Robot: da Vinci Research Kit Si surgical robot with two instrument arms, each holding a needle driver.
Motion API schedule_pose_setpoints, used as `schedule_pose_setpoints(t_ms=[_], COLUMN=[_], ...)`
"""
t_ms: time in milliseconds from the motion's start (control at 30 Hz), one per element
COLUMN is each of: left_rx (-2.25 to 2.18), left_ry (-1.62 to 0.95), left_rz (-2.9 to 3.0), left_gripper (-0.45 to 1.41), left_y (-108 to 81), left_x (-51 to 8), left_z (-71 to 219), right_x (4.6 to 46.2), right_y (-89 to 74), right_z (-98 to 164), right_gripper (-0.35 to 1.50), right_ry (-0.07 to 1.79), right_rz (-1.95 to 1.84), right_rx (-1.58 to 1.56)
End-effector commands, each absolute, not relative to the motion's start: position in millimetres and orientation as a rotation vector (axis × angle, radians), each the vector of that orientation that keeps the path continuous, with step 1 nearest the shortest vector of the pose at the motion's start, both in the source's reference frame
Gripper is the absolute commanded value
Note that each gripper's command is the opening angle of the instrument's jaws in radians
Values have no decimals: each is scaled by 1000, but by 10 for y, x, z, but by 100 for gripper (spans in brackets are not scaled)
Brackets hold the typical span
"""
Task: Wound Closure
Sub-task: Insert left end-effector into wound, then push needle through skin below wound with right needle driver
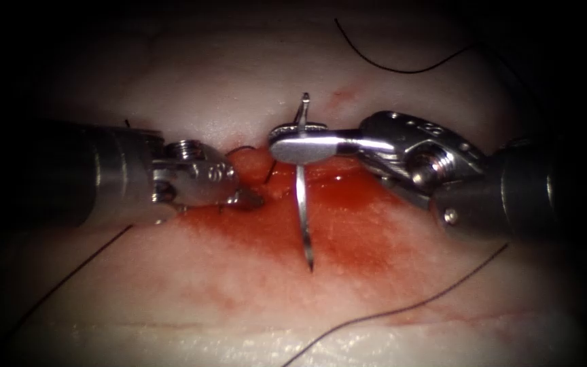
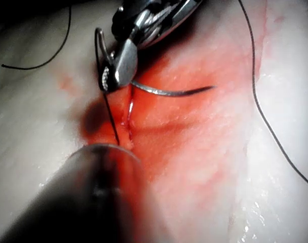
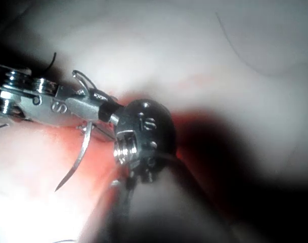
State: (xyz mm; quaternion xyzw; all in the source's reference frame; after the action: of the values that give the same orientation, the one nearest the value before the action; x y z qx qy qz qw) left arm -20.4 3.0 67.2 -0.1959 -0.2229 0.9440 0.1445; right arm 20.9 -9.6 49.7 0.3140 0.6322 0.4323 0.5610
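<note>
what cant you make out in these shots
- Left end effector: whether its tips grip anything; they lie low against the red fluid at the cut in the endoscope view.
- Needle: held by the right end effector near its blunt end; whether the point has entered the tissue is too fine to tell.
- Thread: its ends run past the edges.

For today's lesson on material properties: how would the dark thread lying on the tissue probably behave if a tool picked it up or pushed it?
Probably floppy: the thread lies in loose curves across the tissue, so it would likely drape rather than hold shape. It looks very thin, so probably light. The red fluid nearby suggests wet parts may cling or slip. The right tool holds the needle near its upper end.
</note>
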Motion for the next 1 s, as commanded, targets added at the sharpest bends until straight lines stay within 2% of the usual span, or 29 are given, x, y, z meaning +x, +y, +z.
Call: schedule_pose_setpoints(t_ms=[33,133,267,367,600,1000], left_rx=[-555,-496,-473,-480,-470,-469], left_ry=[-657,-720,-765,-778,-800,-808], left_rz=[2729,2734,2741,2739,2748,2741], left_gripper=[-45,-45,-8,12,39,39], left_y=[29,25,20,16,13,7], left_x=[-209,-208,-209,-210,-207,-204], left_z=[677,673,668,665,662,657], right_x=[218,222,228,231,236,252], right_y=[-98,-94,-90,-88,-81,-76], right_z=[505,508,512,515,517,521], right_gripper=[-35,-35,-35,-35,-35,-35], right_ry=[1501,1523,1539,1554,1599,1560], right_rz=[984,912,848,820,750,573], right_rx=[703,642,562,520,383,51])
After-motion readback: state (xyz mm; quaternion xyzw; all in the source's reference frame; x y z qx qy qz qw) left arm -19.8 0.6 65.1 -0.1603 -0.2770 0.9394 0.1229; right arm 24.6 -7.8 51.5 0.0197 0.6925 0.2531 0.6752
